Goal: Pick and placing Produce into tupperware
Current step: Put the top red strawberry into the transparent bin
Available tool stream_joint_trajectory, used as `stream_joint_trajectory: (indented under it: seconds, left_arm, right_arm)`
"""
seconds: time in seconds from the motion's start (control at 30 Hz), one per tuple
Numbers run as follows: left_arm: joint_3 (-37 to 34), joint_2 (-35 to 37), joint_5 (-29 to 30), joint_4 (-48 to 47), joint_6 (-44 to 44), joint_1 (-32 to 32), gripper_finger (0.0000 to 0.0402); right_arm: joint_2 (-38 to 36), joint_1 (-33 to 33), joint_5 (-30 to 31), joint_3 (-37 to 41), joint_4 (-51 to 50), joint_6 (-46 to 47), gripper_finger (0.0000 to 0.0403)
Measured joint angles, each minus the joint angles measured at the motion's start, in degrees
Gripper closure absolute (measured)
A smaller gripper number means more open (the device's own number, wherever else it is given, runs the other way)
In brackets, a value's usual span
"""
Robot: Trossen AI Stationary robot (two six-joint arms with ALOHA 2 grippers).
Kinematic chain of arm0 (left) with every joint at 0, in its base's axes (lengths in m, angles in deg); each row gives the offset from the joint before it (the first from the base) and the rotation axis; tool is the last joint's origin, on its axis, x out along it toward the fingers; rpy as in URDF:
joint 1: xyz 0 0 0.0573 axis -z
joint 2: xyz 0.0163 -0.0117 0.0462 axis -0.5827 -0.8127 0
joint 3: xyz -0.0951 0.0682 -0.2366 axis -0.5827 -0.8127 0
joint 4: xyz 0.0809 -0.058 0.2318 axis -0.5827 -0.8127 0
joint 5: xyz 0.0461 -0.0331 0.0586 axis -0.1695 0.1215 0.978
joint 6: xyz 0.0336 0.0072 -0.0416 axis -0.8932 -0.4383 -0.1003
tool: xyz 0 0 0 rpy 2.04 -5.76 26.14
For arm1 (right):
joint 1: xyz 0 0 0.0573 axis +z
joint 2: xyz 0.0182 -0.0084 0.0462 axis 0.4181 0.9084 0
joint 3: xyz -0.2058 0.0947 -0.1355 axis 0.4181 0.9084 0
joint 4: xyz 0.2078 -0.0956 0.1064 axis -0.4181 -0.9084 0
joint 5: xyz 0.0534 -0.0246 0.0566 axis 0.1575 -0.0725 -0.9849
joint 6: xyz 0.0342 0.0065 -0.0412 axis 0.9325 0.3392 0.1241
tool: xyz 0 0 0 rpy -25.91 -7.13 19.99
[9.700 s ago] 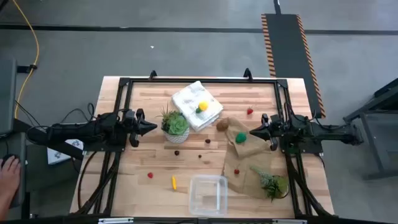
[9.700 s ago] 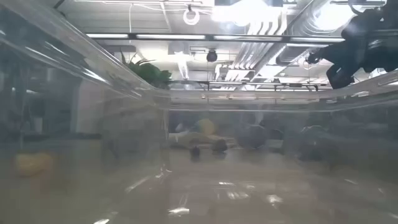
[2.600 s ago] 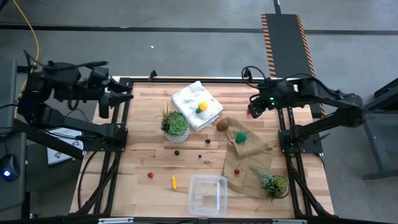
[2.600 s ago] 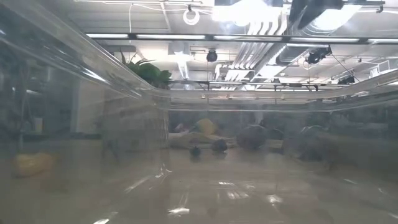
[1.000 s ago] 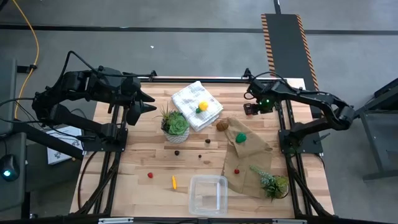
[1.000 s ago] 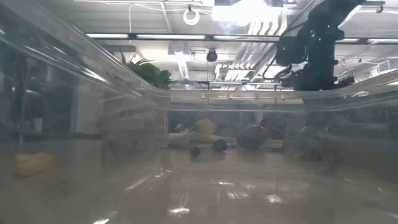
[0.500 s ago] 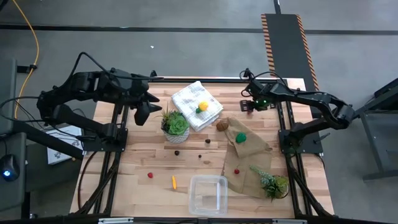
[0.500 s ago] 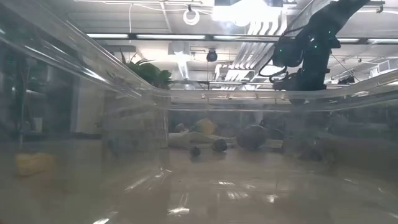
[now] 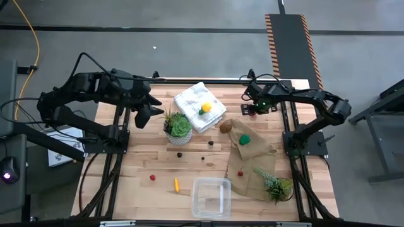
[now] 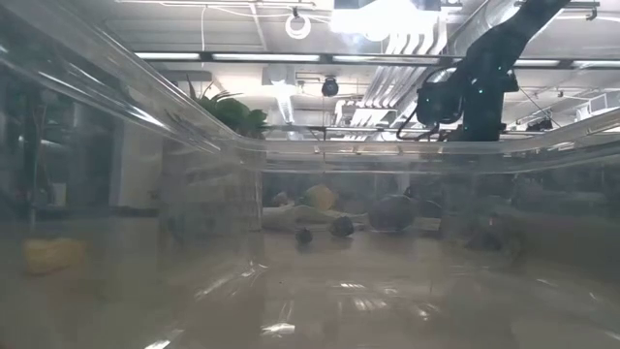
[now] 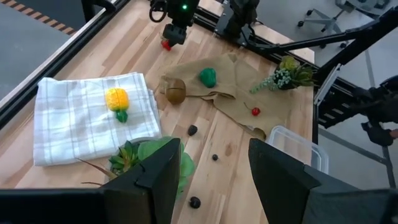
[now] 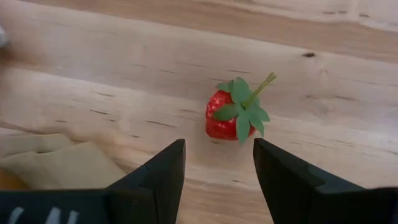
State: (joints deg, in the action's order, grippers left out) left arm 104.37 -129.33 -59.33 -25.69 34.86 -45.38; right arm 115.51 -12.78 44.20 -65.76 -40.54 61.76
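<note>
Right hand (image 9: 251, 108) upper right of high view, fingers spread wide, empty, hovering over red strawberry (image 12: 231, 116) lying on bare desk (image 9: 151, 157). Strawberry just ahead of the 2 fingertips in wrist view, centred on the gap, not touching. Step in hand, by the look of it: approach for first pick. Next move calls for dropping straight down, closing on berry body, not the green stem. Tupperware (image 9: 211, 197) bottom centre, well apart, nothing visible inside. Left hand (image 9: 144, 108) upper left, beside potted succulent (image 9: 177, 127), spread open, empty.
</note>
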Motion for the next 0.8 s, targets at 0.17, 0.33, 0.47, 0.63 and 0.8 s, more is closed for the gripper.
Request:
stream_joint_trajectory:
  seconds: [0.17,0.33,0.47,0.63,0.8]
  left_arm:
    - [-0.01,-0.02,0.0,-1.12,-1.04,0.01,0.0222]
    - [0.0,-0.02,0.0,-1.18,-1.41,0.0,0.0222]
    - [0.0,-0.02,0.0,-1.17,-1.41,0.0,0.0222]
    - [0.0,-0.02,0.0,-1.09,-1.41,0.0,0.0222]
    - [0.0,-0.02,0.0,-1.12,-1.41,0.0,0.0222]
  right_arm:
    - [0.46,0.0,1.08,-0.02,0.64,1.21,0.0221]
    - [0.46,-0.03,2.85,-0.02,0.8,0.84,0.0221]
    - [0.46,-0.42,2.91,-0.02,1.0,-0.35,0.022]
    - [0.46,-0.42,3.11,-0.02,1.16,-0.45,0.0186]
    - [0.46,-0.39,4.36,-0.02,1.11,-0.22,0.0146]
